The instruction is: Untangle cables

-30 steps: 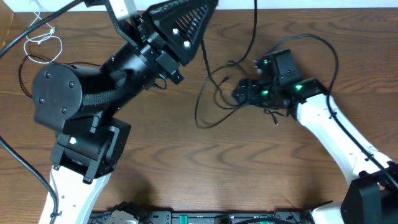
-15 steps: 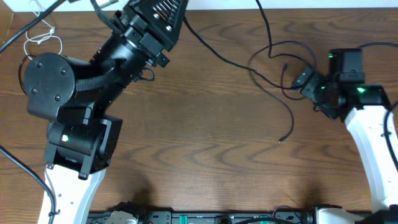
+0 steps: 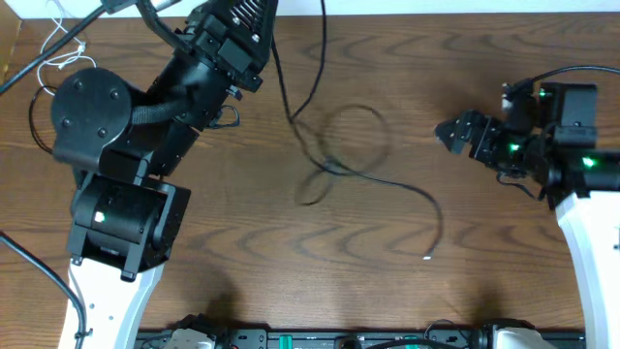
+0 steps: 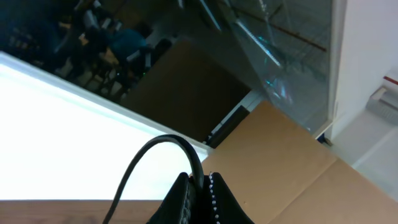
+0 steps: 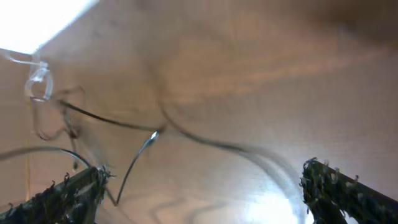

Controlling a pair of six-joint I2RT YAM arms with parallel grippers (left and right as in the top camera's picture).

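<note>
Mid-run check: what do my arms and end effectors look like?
Left arm and right arm: white links, black joint housings, green lights. The left has a round black cap and corrugated sleeve. Left end effector and right end effector: black, textured fingers.

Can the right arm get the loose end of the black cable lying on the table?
Probably yes. The right gripper is open, and only bare table lies between it and the cable's end.

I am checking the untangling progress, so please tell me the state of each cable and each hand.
left hand: shut on the black cable.
right hand: open, holding nothing.
black cable: one part lifted by the left hand, the rest lying in a loose loop.
white cable: coiled at the far left, touching a loop of black cable.
</note>
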